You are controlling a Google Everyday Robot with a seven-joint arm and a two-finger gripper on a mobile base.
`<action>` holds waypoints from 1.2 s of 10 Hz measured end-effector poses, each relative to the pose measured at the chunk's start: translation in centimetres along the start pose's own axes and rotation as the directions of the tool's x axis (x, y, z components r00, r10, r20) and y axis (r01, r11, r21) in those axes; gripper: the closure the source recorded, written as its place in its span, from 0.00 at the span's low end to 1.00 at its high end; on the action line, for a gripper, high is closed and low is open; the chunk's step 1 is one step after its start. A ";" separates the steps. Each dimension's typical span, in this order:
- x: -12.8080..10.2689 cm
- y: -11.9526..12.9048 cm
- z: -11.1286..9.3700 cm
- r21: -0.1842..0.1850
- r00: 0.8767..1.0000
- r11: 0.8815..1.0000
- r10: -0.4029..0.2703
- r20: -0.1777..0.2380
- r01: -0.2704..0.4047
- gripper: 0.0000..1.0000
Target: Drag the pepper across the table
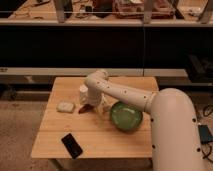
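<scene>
The small dark-red pepper (85, 108) lies on the pale wooden table (100, 140), left of centre, just right of a white block. My white arm reaches in from the lower right and bends down over the table. My gripper (85, 99) points down right above the pepper, at or very near it. The pepper's upper end is hidden under the gripper.
A white rectangular block (65, 106) lies left of the pepper. A green bowl (126, 116) stands to its right, under my arm. A black phone (72, 145) lies near the front left edge. A dark shelf wall runs behind the table.
</scene>
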 end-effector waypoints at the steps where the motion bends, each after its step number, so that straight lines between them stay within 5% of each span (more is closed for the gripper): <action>1: 0.4 -0.1 0.3 -0.007 1.000 1.000 0.002 -0.001 -0.002 0.26; 6: 1.3 -0.7 0.3 -0.005 1.000 1.000 0.010 -0.002 -0.010 0.69; 12: 0.6 -0.2 -0.4 -0.005 1.000 1.000 -0.002 0.012 0.002 0.70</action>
